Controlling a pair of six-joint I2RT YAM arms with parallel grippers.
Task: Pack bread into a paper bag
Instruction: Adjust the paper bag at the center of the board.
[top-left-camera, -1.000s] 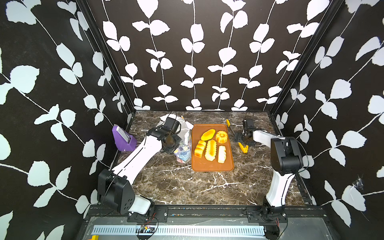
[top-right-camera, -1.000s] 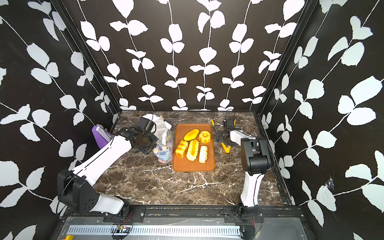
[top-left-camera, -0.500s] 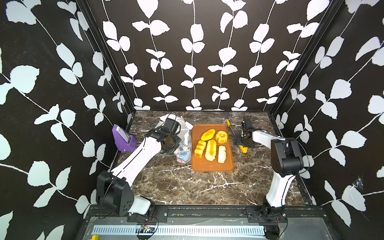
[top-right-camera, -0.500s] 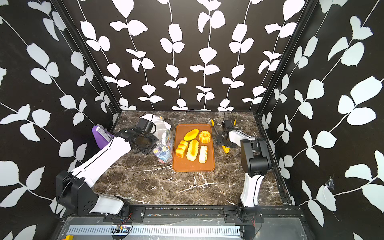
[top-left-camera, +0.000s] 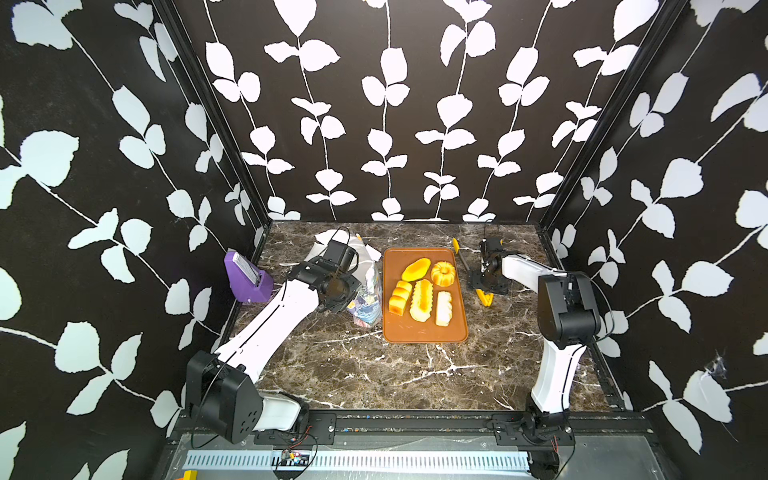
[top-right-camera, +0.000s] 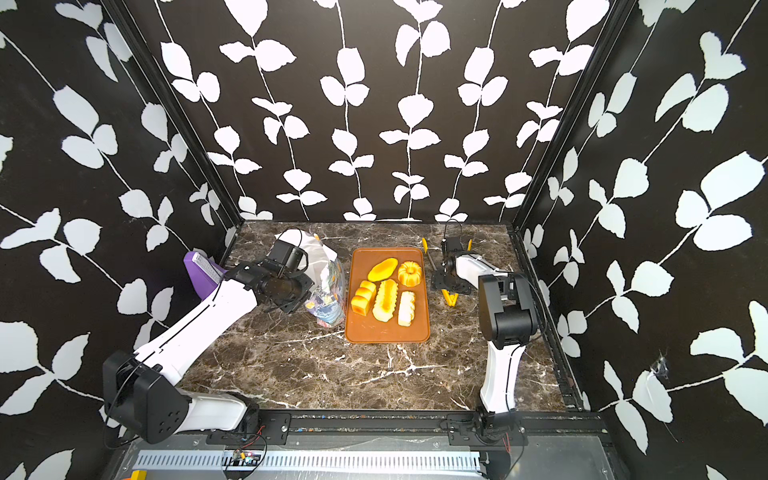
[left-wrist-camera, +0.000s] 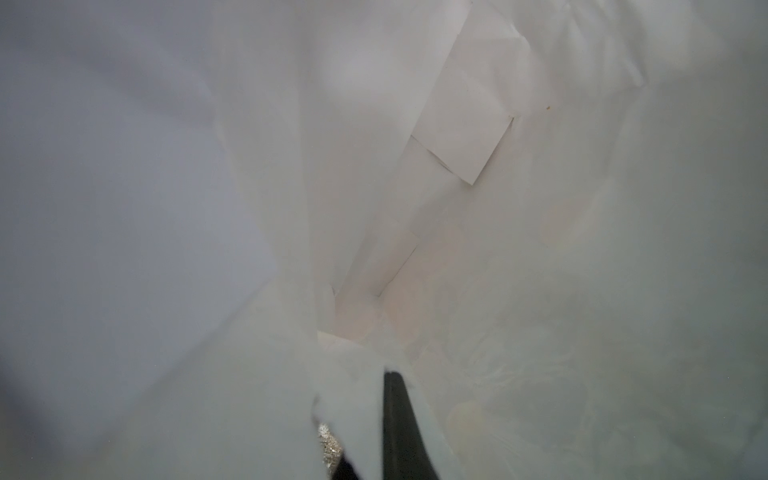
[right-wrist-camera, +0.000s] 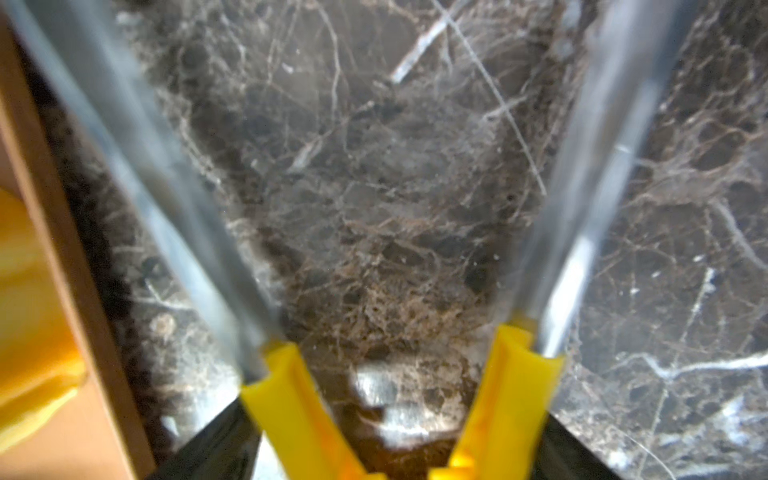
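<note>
Nearest me, all five pieces of bread (top-left-camera: 422, 299) lie on the orange tray (top-left-camera: 424, 334), none packed yet. Just beside the tray sits the paper bag (top-left-camera: 368, 291). My left claw (left-wrist-camera: 370, 440) is pinched shut on its rim, and the white inside shows empty. Farther back is the change: my right claw (right-wrist-camera: 399, 444) has narrowed from wide open onto the tongs (right-wrist-camera: 291, 395), its fingers against both yellow arms. I judge that lifting the tongs toward the bread comes next.
</note>
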